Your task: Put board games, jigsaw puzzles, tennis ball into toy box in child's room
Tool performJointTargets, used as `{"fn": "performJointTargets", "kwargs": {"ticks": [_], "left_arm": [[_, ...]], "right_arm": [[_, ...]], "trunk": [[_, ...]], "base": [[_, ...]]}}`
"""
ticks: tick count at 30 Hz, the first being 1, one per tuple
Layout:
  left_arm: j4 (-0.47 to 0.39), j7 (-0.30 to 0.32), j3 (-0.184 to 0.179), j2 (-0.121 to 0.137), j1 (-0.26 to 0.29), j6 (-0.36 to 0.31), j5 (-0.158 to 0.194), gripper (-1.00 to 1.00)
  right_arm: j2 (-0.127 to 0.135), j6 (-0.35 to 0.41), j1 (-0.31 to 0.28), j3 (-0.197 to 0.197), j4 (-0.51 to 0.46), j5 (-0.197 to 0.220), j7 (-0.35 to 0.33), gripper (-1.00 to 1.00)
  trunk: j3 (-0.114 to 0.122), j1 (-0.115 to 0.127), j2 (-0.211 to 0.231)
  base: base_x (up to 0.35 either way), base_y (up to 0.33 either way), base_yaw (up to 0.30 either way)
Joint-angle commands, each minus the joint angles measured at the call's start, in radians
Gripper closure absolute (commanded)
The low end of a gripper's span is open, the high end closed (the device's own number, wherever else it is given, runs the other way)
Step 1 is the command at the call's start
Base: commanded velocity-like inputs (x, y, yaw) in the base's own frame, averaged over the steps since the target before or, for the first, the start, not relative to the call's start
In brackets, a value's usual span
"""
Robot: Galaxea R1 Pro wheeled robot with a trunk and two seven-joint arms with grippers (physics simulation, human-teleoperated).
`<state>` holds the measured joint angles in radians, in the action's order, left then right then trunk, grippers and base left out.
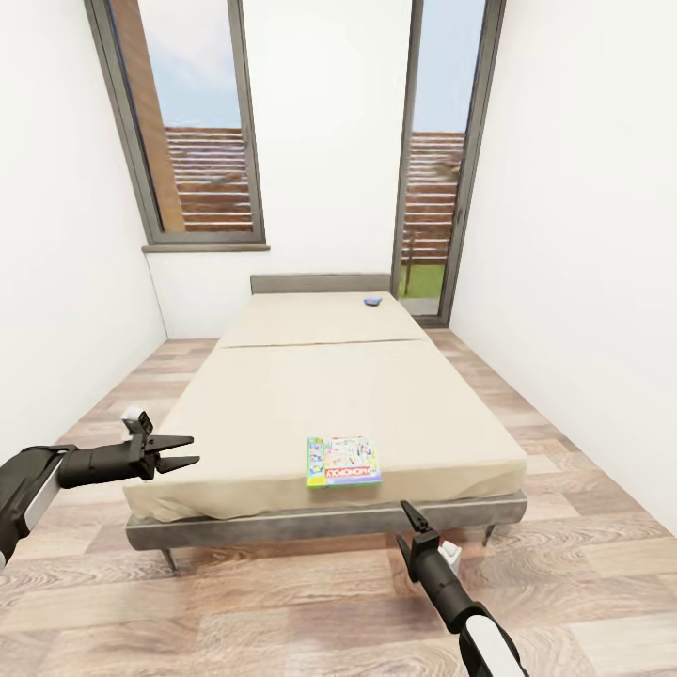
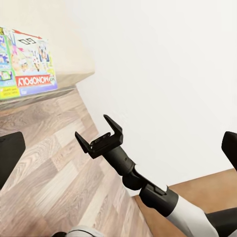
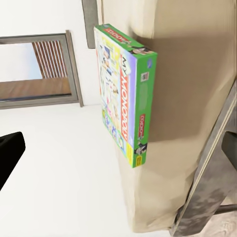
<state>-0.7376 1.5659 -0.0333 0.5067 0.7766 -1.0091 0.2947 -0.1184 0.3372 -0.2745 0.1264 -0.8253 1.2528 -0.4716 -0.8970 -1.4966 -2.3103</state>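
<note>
Head view: facing the bed (image 1: 310,395) from its foot, with two board games lying on the beige mattress. Monopoly box (image 1: 343,460) flat near the foot edge, close to the front rim, a little toward the robot's right of centre. Small blue game (image 1: 372,301) far off near the grey headboard (image 1: 320,282), too small to read its orientation. Nothing lifted or carried; so far as can be judged, the bed part of the task not yet begun, with both bed games left to fetch.

Monopoly box nearly square, slightly wider than deep, its longer side running across the bed, parallel to the foot edge; title band along the near edge, printed upside down from here, so top of the artwork toward the robot. Seen from the right wrist camera, green side wall (image 3: 140,98) faces the gripper.

Left gripper (image 1: 183,452) spread open, empty, beside the bed's near left corner. Right gripper (image 1: 406,525) low, in front of the bed frame, pointing up toward the box, holding nothing; in the left wrist camera, right gripper (image 2: 98,134) with fingers parted.
</note>
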Motion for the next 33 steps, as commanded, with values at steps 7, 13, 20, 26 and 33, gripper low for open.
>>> {"fn": "performJointTargets", "kwargs": {"ticks": [7, 13, 20, 26, 33], "left_arm": [[0.000, 0.005, -0.003, 0.001, 0.001, -0.011, 0.001, -1.00], [0.000, 0.005, -0.003, 0.000, 0.001, -0.011, 0.001, -1.00], [0.000, 0.005, -0.005, 0.000, 0.000, -0.010, 0.001, -1.00], [0.001, 0.005, -0.005, 0.000, 0.000, -0.010, 0.001, -1.00], [0.002, 0.005, -0.005, -0.001, 0.000, -0.009, 0.002, -1.00]], "right_arm": [[-0.001, 0.009, -0.001, 0.004, 0.000, 0.008, -0.001, -1.00], [0.002, 0.009, -0.001, 0.004, -0.001, 0.008, -0.001, -1.00], [0.004, 0.011, -0.001, 0.001, -0.003, 0.007, -0.001, -1.00], [0.003, 0.010, -0.001, 0.002, -0.003, 0.007, -0.002, -1.00], [0.000, 0.010, -0.001, 0.002, -0.003, 0.007, -0.001, -1.00]], "trunk": [[-0.020, -0.023, -0.043], [-0.020, -0.023, -0.043], [-0.020, -0.023, -0.043], [-0.020, -0.023, -0.043], [-0.020, -0.023, -0.043]], "base": [[0.000, 0.000, 0.000], [0.000, 0.000, 0.000], [0.000, 0.000, 0.000], [0.001, 0.000, 0.000], [0.093, 0.022, 0.000]]}}
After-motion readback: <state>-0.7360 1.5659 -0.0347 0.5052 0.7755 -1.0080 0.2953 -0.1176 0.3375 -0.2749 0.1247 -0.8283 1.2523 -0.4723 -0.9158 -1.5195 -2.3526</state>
